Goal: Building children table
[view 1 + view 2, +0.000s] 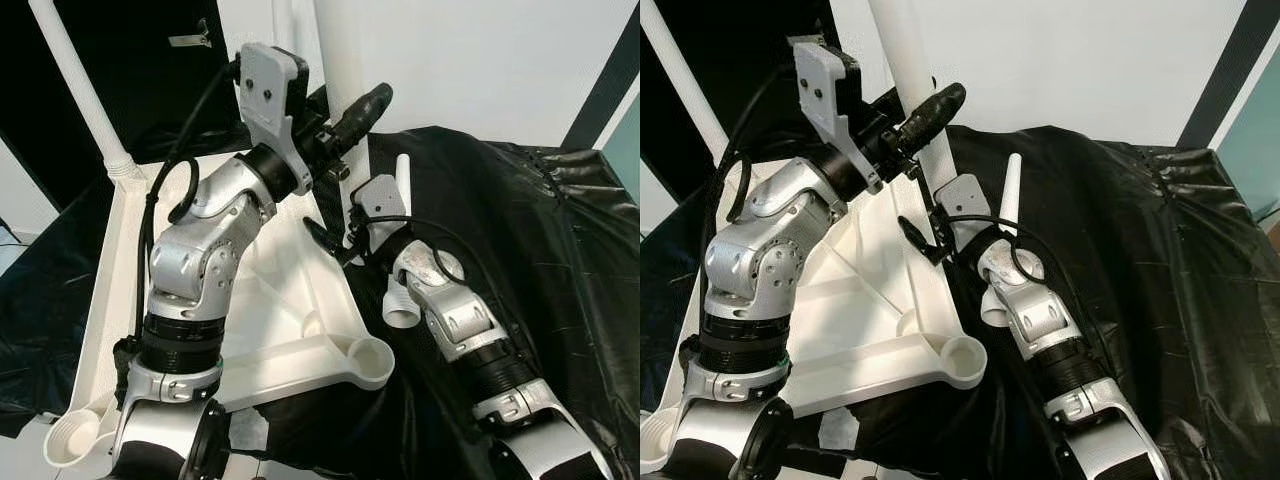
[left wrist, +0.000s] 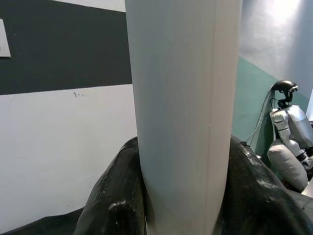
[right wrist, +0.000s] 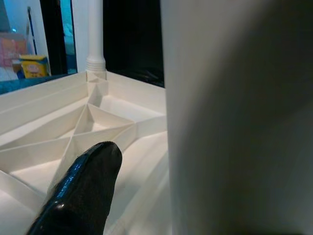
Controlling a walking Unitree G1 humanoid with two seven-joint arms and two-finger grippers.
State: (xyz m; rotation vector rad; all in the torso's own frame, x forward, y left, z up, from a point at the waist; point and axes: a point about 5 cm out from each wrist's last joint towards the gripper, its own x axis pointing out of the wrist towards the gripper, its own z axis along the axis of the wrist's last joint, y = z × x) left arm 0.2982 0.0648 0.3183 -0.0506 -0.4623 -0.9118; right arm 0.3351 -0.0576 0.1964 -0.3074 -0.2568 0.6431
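Step in hand: seating a leg. Left pincer (image 1: 925,112) closed round the upright white plastic table leg (image 1: 902,60), fingers either side of it. Right pincer (image 1: 925,238) just below, by the same leg; grip can't tell. Upturned white ribbed tabletop (image 1: 855,290) lies under both. Next, prob.: twist/press leg home, then loose tapered white leg (image 1: 1011,190) beside right pincer.

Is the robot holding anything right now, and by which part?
The left gripper clasps the upright white plastic table leg partway up its shaft. The right gripper sits by its base; its grip cannot be told.
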